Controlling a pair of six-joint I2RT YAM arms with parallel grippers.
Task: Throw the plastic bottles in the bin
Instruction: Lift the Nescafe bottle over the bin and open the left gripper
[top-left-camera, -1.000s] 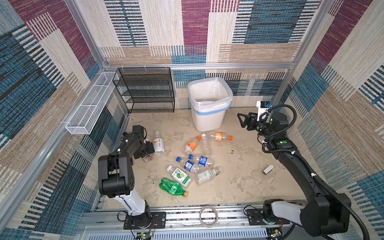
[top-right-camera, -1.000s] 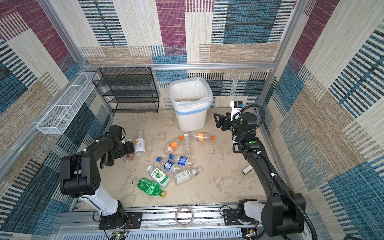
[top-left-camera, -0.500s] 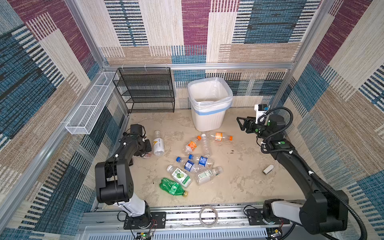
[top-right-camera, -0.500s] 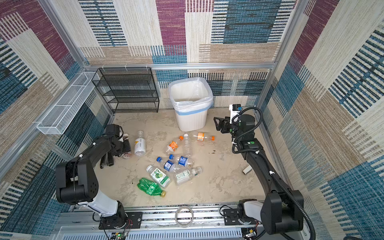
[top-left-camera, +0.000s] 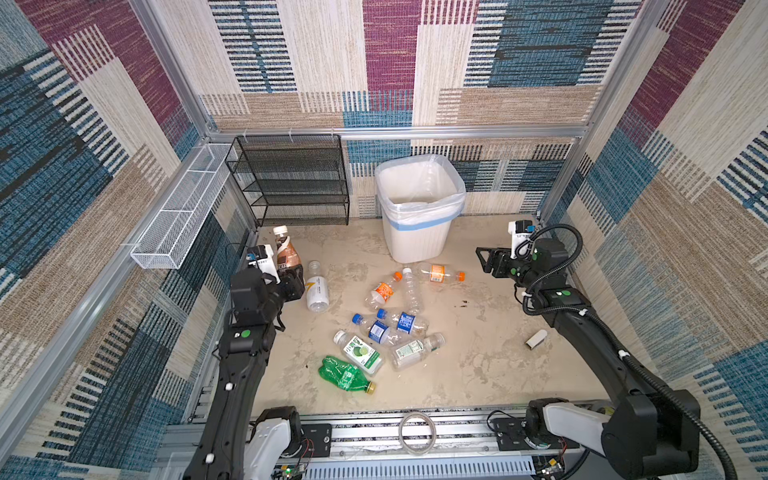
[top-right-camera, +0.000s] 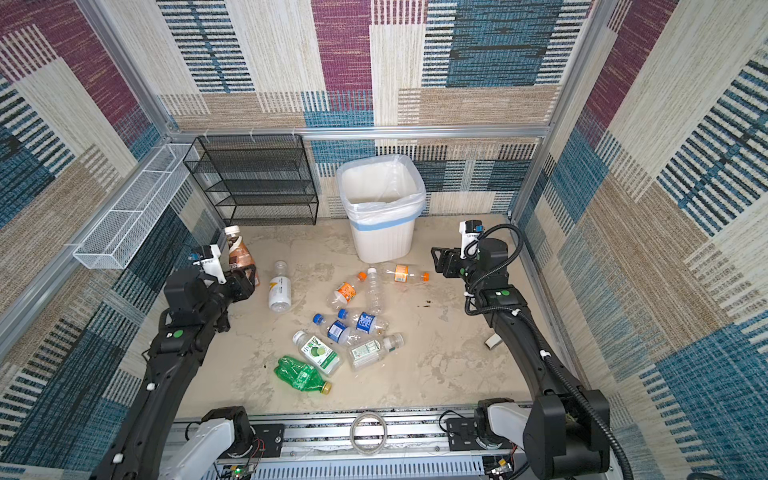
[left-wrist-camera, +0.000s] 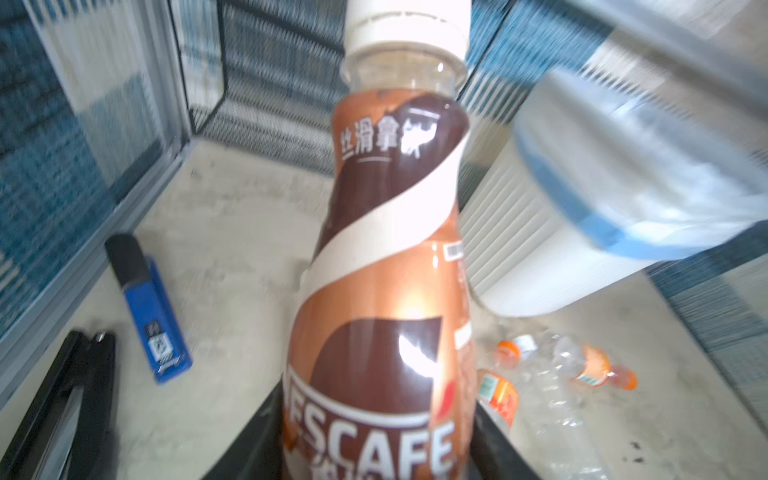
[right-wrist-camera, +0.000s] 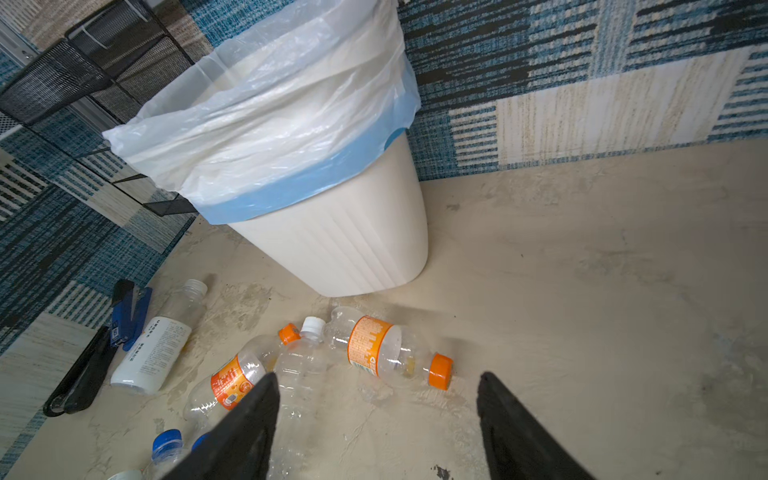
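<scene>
Plastic bottle with a brown and copper coffee label and a white cap (top-left-camera: 286, 253): it stands roughly upright at the far left of the scene, pinched low on its body by the left end effector (top-left-camera: 291, 277), and it appears clear of the beige worktop (top-left-camera: 478, 365). The white ribbed plastic bin with a translucent blue-banded liner (top-left-camera: 415, 243) stands to its right, against the far wall, with the black mesh rack (top-left-camera: 295, 183) to the bin's left.

Because the grip sits near the base, the bottle is probably top-heavy, so the carry to the right should be smooth, without a sharp swing. It should rise above the liner's rim before crossing, stay off the rack's near corner, and open only once the whole bottle is over the mouth, so the loose bag is not snagged.

About ten more clear bottles lie on the worktop nearer the middle, among them an orange-labelled, orange-capped one (right-wrist-camera: 395, 353) just near of the bin and a crushed green one (top-left-camera: 345, 374) at the near side. The right end effector (right-wrist-camera: 377, 378) hovers spread and empty to the right of that orange-labelled bottle; the left arm's approach should leave it room.
</scene>
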